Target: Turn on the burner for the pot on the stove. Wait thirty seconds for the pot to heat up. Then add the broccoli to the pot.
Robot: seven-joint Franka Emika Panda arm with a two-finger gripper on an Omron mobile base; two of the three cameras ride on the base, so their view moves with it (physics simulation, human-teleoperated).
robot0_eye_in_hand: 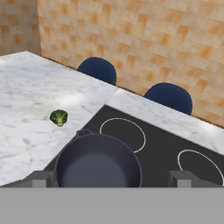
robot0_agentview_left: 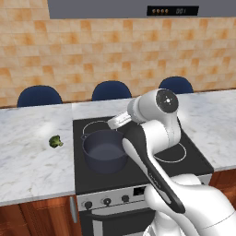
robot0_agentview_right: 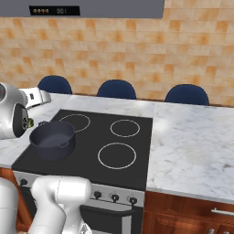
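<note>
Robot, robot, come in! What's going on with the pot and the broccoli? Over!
Fingers open, empty, above the wide dark blue-grey pot. Small green broccoli floret on marble counter beside the pot. Path clear.

Dark blue-grey pot (robot0_agentview_left: 105,151), white-ringed black stove (robot0_agentview_left: 138,170), green broccoli (robot0_agentview_left: 56,141), white-veined marble counter (robot0_agentview_left: 32,161).

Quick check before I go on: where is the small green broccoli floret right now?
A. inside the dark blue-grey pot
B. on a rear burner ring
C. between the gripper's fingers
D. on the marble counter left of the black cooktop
D: the small green broccoli floret lies on the white marble counter left of the black glass cooktop, apart from the wide dark blue-grey metal pot, which looks empty.
</note>
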